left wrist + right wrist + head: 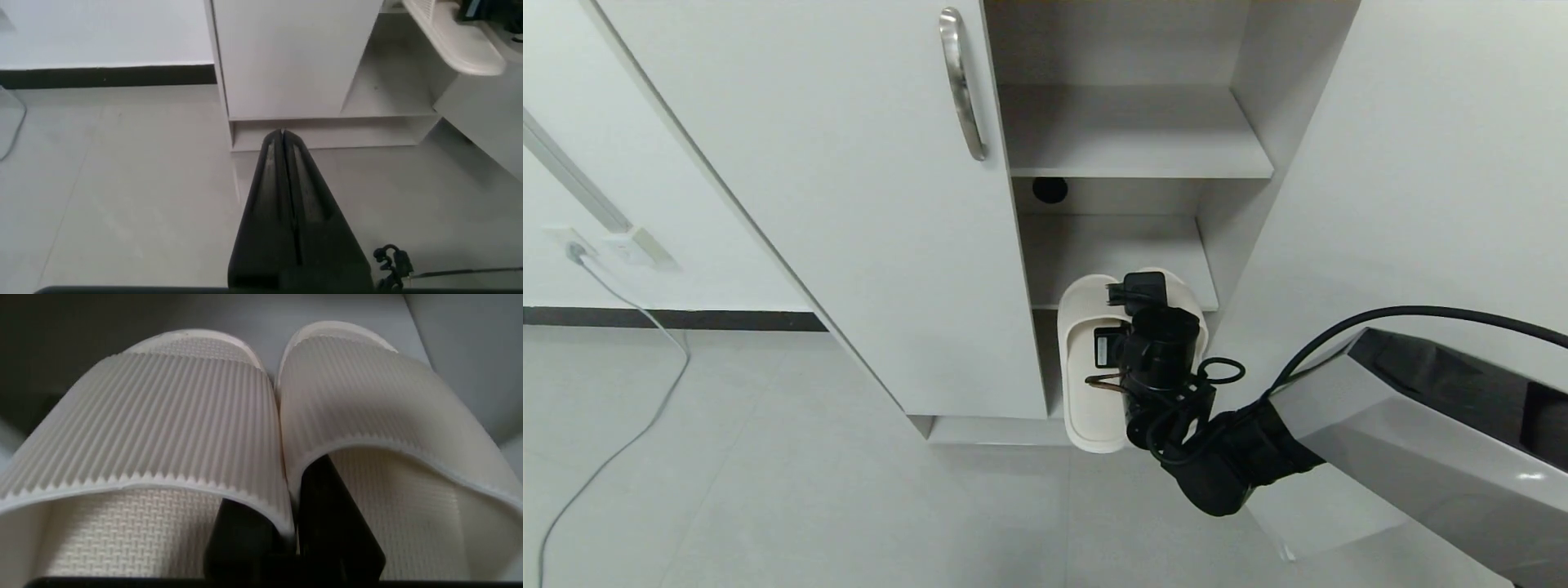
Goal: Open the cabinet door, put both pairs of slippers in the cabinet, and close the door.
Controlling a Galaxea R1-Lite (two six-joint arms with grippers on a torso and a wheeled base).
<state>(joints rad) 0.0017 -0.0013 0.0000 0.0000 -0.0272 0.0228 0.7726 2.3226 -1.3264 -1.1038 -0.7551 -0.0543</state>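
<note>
The right tool (1134, 296) grips a cream pair of slippers (1085, 367), which lie side by side in front of the open right half of the cabinet (1258, 49). Their toes are over the front edge of the lower shelf (1111, 245) and their heels hang out above the floor (849, 506). The left door (849, 204) is shut, its metal handle (961, 82) upright. A cable (686, 353) trails from a wall socket (572, 243) at the left.

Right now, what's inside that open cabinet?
Two shelves and a dark round hole in the back panel. The slippers, held by the right end effector, cover part of the bottom compartment, but its floor looks bare.
</note>
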